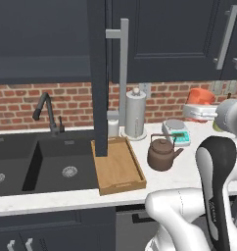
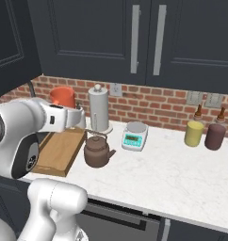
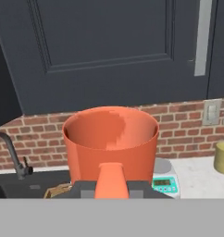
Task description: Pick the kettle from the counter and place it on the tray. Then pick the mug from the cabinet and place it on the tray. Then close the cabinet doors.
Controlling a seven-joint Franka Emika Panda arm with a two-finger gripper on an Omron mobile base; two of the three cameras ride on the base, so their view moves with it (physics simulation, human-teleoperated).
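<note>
My gripper [image 2: 73,116] is shut on the orange-red mug [image 2: 63,97], which hangs upright in the air above the counter [image 2: 172,174]. The mug [image 3: 111,139] sits close in the hand view with its handle toward the camera, and it also peeks out as an orange shape [image 1: 201,95] behind my hand. The dark brown kettle [image 1: 162,154] stands on the counter just right of the wooden tray [image 1: 115,171], off the tray. From the right, the kettle [image 2: 96,151] is below and right of my hand, beside the tray [image 2: 57,153]. One cabinet door [image 1: 99,73] stands open, edge-on, over the tray's far left end.
A paper towel roll [image 1: 135,115] and a small scale [image 1: 177,131] stand behind the kettle. A yellow jar [image 2: 194,133] and a maroon jar [image 2: 215,136] sit at the right by the brick wall. The black sink [image 1: 42,164] and faucet [image 1: 47,112] lie left of the tray.
</note>
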